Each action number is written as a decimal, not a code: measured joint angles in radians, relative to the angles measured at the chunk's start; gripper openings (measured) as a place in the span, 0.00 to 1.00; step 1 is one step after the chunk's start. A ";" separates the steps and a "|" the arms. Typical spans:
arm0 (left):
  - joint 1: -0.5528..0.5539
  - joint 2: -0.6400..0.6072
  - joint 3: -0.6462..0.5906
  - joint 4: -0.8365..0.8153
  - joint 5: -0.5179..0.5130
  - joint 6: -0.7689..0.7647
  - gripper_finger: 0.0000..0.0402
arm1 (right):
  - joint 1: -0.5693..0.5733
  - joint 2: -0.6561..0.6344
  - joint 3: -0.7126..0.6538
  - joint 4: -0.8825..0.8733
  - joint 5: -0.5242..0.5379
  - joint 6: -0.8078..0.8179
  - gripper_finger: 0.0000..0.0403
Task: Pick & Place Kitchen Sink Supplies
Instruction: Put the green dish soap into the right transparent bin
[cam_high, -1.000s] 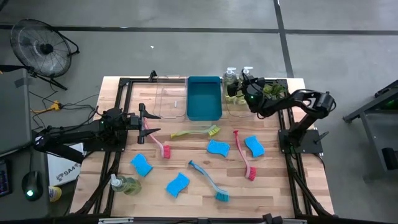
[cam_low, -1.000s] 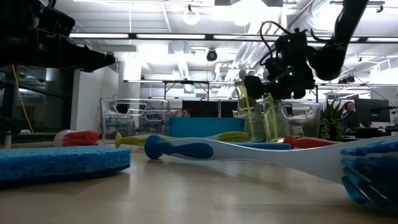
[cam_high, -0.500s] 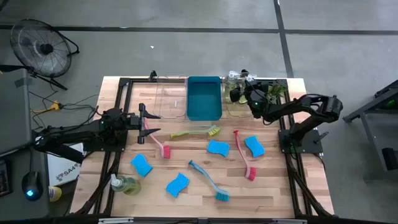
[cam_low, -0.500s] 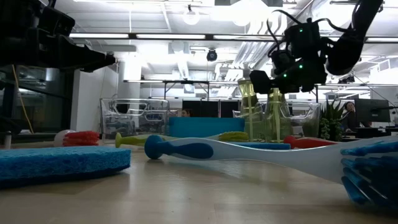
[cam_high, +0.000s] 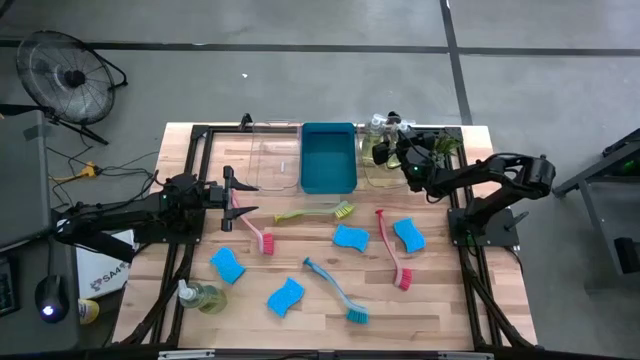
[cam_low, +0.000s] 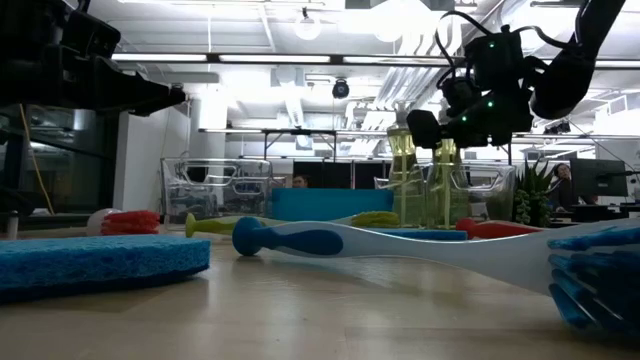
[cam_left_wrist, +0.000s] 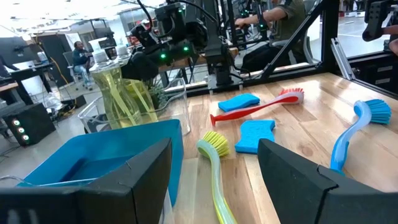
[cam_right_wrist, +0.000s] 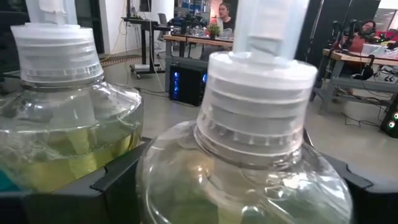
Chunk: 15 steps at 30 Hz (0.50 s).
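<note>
Right gripper (cam_high: 397, 150): over the clear tray (cam_high: 378, 178) right of the blue bin (cam_high: 328, 158), at the table's far edge; fingers set apart on either side of a pump bottle (cam_right_wrist: 249, 155), which stood between them. Actual grip on it could not be told.
Second bottle (cam_right_wrist: 59, 118): just beside the first, in the same tray; both upright in the low view.
Left gripper (cam_high: 243, 188): waiting at the table's left side, fingers part open, nothing held.
Third bottle (cam_high: 200, 295): lying near the front left corner.
Sponges: four blue, spread over the middle and front of the table (cam_high: 440, 300), e.g. one front left (cam_high: 228, 265).
Brushes: pink (cam_high: 252, 230) just in front of the left gripper; yellow-green (cam_high: 318, 211) before the bin; teal (cam_high: 335, 290) front centre; red (cam_high: 393, 250) to the right.
</note>
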 joint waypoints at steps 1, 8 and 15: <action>0.000 0.000 0.000 0.000 0.000 0.000 0.58 | 0.000 -0.001 0.000 0.001 0.000 -0.001 0.81; 0.000 0.000 0.000 0.000 0.000 0.000 0.58 | 0.000 -0.059 0.000 -0.020 0.029 -0.053 0.81; 0.000 0.000 0.000 0.000 0.000 0.000 0.58 | 0.013 -0.106 0.000 -0.051 0.049 -0.051 0.81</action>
